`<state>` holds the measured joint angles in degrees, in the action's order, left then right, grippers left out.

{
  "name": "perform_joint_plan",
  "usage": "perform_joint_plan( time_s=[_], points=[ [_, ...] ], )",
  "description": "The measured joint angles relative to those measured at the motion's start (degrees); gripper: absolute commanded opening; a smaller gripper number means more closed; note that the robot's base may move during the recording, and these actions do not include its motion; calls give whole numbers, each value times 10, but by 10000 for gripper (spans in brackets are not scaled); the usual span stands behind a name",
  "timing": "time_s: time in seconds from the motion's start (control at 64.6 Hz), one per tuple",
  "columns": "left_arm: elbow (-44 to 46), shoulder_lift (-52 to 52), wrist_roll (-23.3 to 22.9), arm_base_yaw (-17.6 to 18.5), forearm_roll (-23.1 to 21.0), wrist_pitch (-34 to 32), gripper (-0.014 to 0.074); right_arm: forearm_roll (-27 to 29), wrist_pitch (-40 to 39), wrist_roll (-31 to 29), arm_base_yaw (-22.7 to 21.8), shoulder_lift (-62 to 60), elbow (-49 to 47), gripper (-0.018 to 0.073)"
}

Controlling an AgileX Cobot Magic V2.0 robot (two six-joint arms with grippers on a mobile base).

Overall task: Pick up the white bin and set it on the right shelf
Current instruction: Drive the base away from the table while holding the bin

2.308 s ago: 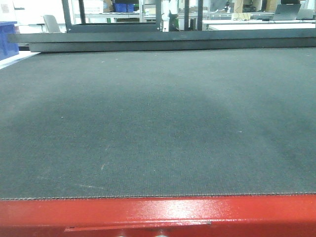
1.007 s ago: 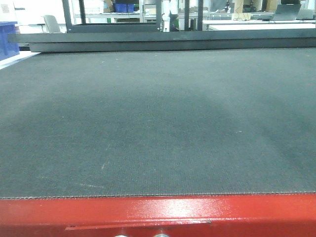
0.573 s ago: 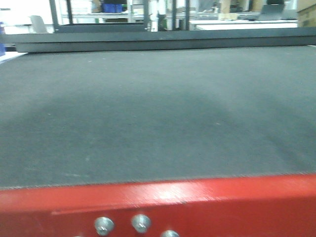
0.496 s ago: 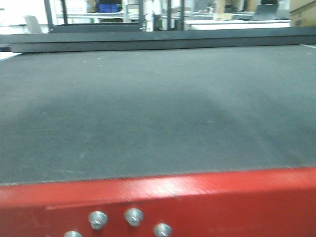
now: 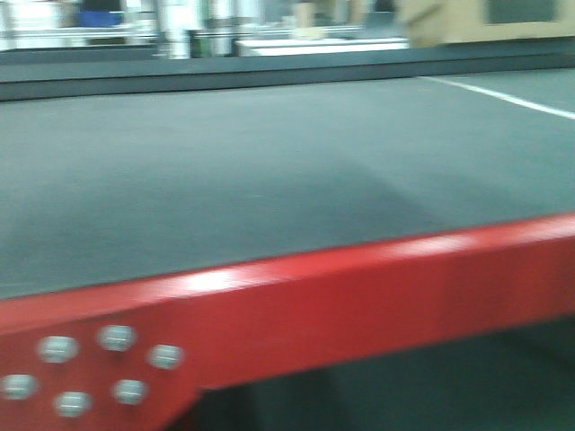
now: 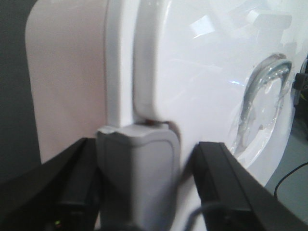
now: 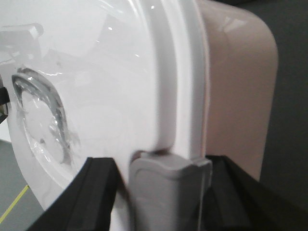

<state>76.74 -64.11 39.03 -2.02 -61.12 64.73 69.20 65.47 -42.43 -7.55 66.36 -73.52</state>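
The white bin fills both wrist views, its pinkish body beside the glossy white lid. In the left wrist view my left gripper has its black fingers on either side of a grey latch at the lid's rim, shut on the bin. My right gripper holds the other end of the white bin the same way, around a grey latch. The front view shows neither gripper nor bin. The right shelf is out of view.
A red-framed table with a dark top lies right ahead, its rim slanting across the blurred front view. Cardboard boxes stand at the back right. A yellow floor line shows below the bin.
The front view has swung: the table's red rim has risen and tilted, more corner bolts came into view at lower left, and the background slid left. The picture is now blurred.
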Motion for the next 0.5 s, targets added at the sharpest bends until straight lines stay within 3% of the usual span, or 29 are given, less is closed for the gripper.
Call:
perform_joint_plan(
  time_s=[0.496],
  points=[
    [0, 0, 0, 0, -1, 0, 262, 0, 0, 0, 0, 0, 0, 410]
  ],
)
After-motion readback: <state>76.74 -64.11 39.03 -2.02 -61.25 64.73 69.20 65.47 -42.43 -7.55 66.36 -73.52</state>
